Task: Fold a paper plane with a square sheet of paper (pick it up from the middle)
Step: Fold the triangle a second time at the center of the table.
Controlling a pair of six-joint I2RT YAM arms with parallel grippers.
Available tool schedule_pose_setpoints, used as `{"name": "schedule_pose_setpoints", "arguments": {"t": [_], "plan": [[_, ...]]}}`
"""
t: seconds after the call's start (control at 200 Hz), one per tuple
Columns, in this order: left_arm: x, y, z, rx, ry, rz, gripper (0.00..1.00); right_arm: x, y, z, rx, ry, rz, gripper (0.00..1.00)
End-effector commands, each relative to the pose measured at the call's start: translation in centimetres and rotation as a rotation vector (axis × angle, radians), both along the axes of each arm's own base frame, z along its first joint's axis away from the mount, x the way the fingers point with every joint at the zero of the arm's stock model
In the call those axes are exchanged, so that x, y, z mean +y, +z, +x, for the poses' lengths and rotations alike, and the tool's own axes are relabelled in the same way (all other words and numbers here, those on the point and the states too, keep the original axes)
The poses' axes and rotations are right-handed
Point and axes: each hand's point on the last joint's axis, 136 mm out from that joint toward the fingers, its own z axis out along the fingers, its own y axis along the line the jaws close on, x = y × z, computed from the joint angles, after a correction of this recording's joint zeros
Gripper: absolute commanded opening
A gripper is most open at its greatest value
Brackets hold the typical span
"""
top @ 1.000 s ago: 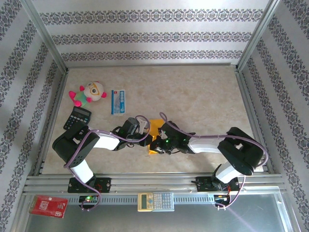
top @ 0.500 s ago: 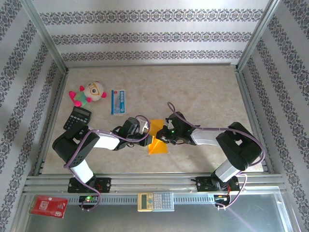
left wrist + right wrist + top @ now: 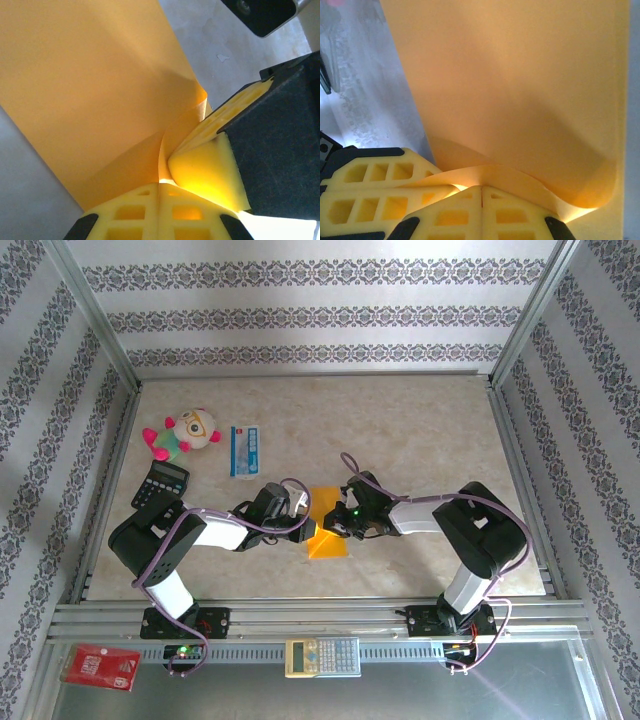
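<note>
The square sheet of paper (image 3: 328, 539), orange-yellow, lies on the table between my two grippers, partly folded with a raised flap. My left gripper (image 3: 306, 530) is shut at the sheet's left side. In the left wrist view a fold of the sheet (image 3: 100, 75) runs down into the seam of the left gripper (image 3: 160, 187), and a right finger (image 3: 205, 165) presses in beside it. My right gripper (image 3: 338, 523) is shut. In the right wrist view the sheet (image 3: 520, 75) arches its flap over the tips of the right gripper (image 3: 481, 190), with the left fingers (image 3: 370, 185) touching alongside.
A plush toy (image 3: 185, 432), a blue-and-white packet (image 3: 245, 450) and a black calculator (image 3: 160, 485) sit at the far left. A red packet (image 3: 100, 665) and a beige calculator (image 3: 322, 656) lie on the front rail. Metal frame posts border the table.
My right gripper has moved away from the near edge, up along the sheet, uncovering more orange paper below it. The right arm has moved with it. The left arm has not moved.
</note>
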Motion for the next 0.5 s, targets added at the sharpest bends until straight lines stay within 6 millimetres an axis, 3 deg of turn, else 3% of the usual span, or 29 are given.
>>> {"name": "schedule_pose_setpoints", "arguments": {"t": [0.0, 0.175, 0.495], "plan": [[5.4, -6.6, -2.0, 0.125, 0.086, 0.277, 0.00, -1.1, -1.1, 0.4, 0.002, 0.000, -0.039, 0.04], [5.5, -6.8, -2.1, 0.126, 0.086, 0.284, 0.00, -2.2, -1.0, 1.0, -0.002, -0.013, -0.044, 0.05], [5.5, -6.7, -2.1, 0.124, 0.083, 0.285, 0.00, -3.1, 1.4, 2.1, -0.057, -0.024, -0.015, 0.05]]}}
